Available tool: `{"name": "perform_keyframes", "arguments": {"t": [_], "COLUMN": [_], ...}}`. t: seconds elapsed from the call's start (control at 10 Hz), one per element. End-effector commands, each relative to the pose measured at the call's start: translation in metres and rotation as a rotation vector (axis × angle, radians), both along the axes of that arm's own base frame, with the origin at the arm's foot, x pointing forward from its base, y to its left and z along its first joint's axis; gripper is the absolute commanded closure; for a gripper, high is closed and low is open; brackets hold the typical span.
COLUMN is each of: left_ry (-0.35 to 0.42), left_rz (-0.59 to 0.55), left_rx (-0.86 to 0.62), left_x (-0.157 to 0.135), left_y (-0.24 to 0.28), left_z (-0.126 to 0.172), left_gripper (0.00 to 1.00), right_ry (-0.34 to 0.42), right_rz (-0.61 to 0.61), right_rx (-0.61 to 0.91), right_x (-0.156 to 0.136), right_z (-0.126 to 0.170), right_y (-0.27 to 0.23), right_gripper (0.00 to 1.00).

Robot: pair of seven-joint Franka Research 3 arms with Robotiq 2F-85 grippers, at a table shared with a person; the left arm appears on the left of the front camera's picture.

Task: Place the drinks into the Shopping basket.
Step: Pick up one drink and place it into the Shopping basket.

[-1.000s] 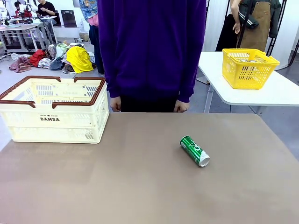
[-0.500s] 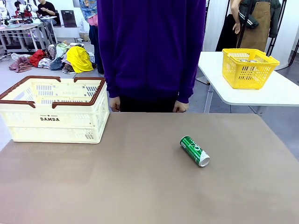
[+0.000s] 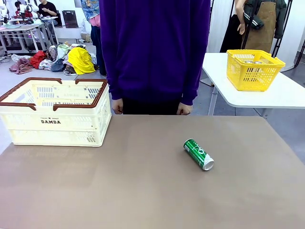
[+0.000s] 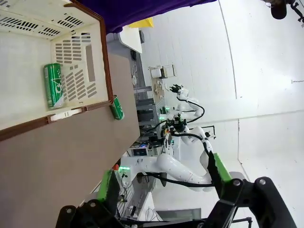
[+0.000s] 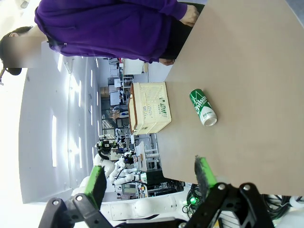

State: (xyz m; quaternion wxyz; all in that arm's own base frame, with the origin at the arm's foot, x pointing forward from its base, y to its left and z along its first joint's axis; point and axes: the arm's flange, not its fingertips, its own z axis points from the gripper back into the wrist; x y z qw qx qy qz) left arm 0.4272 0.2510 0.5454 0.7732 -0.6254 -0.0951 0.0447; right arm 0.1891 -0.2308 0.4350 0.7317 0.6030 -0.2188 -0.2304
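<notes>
A green drink can with white marks lies on its side on the brown table, right of centre. The right wrist view looks down on this can from well above, and it lies beyond my open, empty right gripper. The cream Shopping basket with brown rim stands at the table's far left. In the left wrist view a second green can lies on the floor of the basket, and the table can shows past its rim. My left gripper hangs open and empty, away from both.
A person in a purple top stands at the far edge, hands resting by the table. A yellow mesh basket sits on a separate white table at the back right. Bare tabletop spreads across the near half.
</notes>
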Motion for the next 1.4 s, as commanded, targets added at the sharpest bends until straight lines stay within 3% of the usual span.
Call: {"name": "perform_keyframes", "arguments": {"t": [0.0, 1.1, 1.2, 1.3], "left_ry": [0.012, 0.012, 0.012, 0.012], "left_rz": [0.006, 0.006, 0.006, 0.006], "left_rx": [0.003, 0.003, 0.003, 0.003], "left_x": [-0.002, -0.002, -0.002, -0.002], "left_y": [-0.006, -0.006, -0.006, -0.006], "left_z": [-0.002, -0.002, -0.002, -0.002], "left_gripper": [0.0, 0.0, 0.0, 0.0], "right_ry": [-0.026, -0.026, 0.0, 0.035], "right_rz": [-0.005, -0.005, 0.0, 0.057], "right_rx": [0.014, 0.014, 0.0, -0.114], "right_x": [0.001, 0.001, 0.0, 0.014], "right_z": [0.003, 0.003, 0.0, 0.02], "right_y": [0.0, 0.0, 0.0, 0.031], "right_gripper": [0.0, 0.0, 0.0, 0.0]}}
